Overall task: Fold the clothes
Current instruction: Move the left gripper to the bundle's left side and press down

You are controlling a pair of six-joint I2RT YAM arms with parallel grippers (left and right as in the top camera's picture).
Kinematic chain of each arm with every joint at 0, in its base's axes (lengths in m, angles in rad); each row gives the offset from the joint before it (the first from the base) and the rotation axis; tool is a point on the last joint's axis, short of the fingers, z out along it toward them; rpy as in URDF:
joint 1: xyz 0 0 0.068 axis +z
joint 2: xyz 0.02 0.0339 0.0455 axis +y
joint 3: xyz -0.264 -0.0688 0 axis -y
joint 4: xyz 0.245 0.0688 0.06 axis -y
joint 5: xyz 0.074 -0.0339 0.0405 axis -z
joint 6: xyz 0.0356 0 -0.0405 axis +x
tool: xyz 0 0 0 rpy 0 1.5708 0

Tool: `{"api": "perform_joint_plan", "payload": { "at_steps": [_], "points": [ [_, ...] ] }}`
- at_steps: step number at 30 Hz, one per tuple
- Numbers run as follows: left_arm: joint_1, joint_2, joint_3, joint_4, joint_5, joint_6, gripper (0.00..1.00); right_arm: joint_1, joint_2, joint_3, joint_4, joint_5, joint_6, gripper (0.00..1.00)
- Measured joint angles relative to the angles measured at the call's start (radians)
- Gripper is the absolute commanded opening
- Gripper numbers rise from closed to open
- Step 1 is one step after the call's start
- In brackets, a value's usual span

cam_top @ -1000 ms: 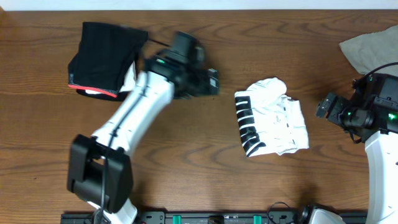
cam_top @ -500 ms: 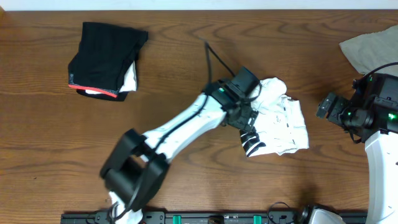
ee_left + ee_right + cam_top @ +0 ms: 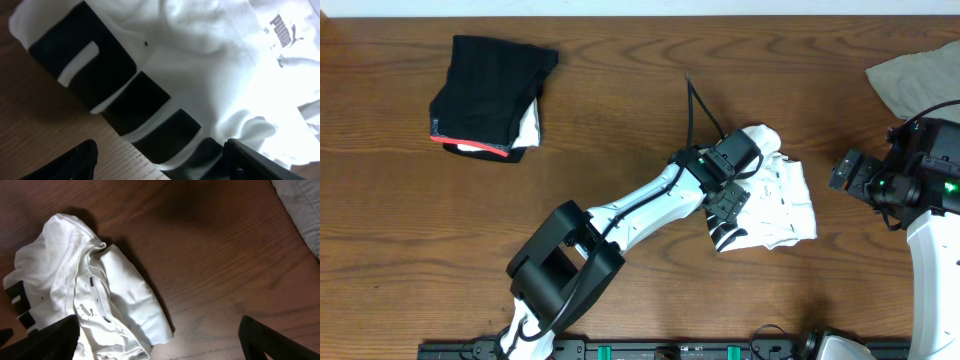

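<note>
A crumpled white T-shirt [image 3: 782, 200] with black striped print lies right of the table's middle. My left gripper [image 3: 728, 196] hovers low over its striped left edge. In the left wrist view the shirt [image 3: 200, 60] fills the frame, and the left gripper [image 3: 165, 167] is open, its jaws straddling the black-printed hem and bare wood. My right gripper [image 3: 842, 172] stands open just right of the shirt, apart from it. In the right wrist view the shirt [image 3: 85, 295] lies at the left, with part of it and wood between the open jaws of the right gripper [image 3: 160, 347].
A folded black garment [image 3: 490, 95] with a red edge lies at the far left. A grey-beige garment [image 3: 915, 78] lies at the far right corner, also seen in the right wrist view [image 3: 302, 205]. The left arm [image 3: 630, 215] stretches diagonally across the table's middle.
My left arm has swung right, from beside the black garment to the white T-shirt's striped edge, its jaws narrowing slightly. The right arm has not moved.
</note>
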Motion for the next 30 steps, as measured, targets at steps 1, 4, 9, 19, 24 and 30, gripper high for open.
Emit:
{"api": "perform_joint_plan", "payload": {
  "at_steps": [1, 4, 9, 19, 24, 30],
  "points": [
    [0.000, 0.002, 0.000, 0.005, -0.007, 0.000, 0.82, 0.000, 0.000, 0.000, 0.000, 0.000, 0.000, 0.99],
    [0.000, 0.023, 0.000, 0.027, -0.018, 0.000, 0.79, 0.000, 0.000, 0.000, 0.000, 0.000, 0.000, 0.99],
    [0.000, 0.074, 0.000, 0.023, -0.042, -0.012, 0.79, 0.000, 0.000, 0.000, 0.000, 0.000, 0.000, 0.99],
    [0.001, 0.074, 0.037, -0.190, -0.212, -0.214, 0.79, 0.000, 0.000, 0.000, 0.000, 0.000, 0.000, 0.99],
    [0.048, 0.074, 0.046, -0.329, -0.274, -0.386, 0.80, 0.000, 0.000, 0.000, 0.000, 0.000, 0.000, 0.99],
    [0.160, 0.072, 0.045, -0.412, -0.195, -0.610, 0.80, 0.000, 0.000, 0.000, 0.000, 0.000, 0.000, 0.99]
  ]
}}
